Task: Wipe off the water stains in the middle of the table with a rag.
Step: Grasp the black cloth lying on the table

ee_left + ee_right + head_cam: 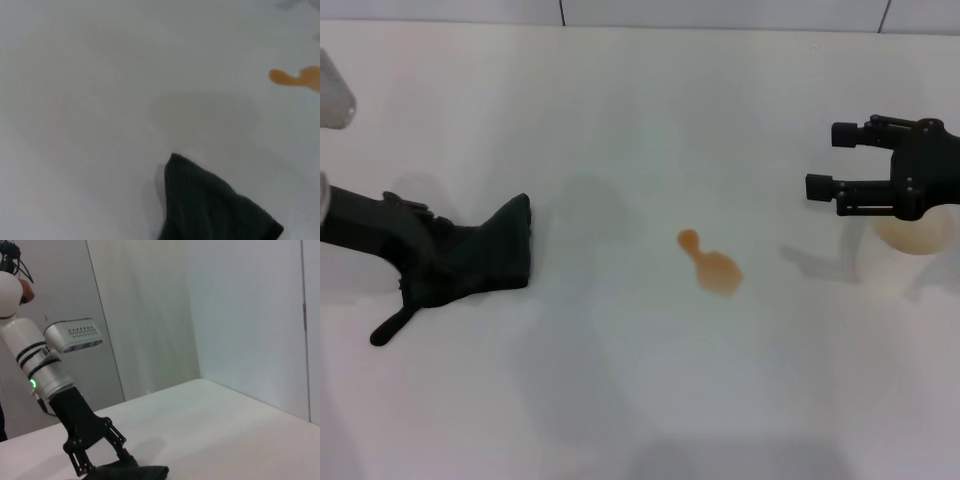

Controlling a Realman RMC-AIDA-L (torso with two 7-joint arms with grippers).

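Observation:
The dark green-black rag lies at the left of the white table, its thin tail trailing toward me. My left gripper is open at the rag's near end, low at the table. The orange-brown water stains, a small dot joined to a bigger oval, sit in the middle of the table, well to the right of the rag. The left wrist view shows the rag's corner and the stains apart from it. My right gripper hangs open and empty at the far right.
A white paper cup with orange-brown liquid stands right under my right gripper. Dark seam lines run along the table's far edge. The right wrist view shows my left gripper on the rag, with walls behind.

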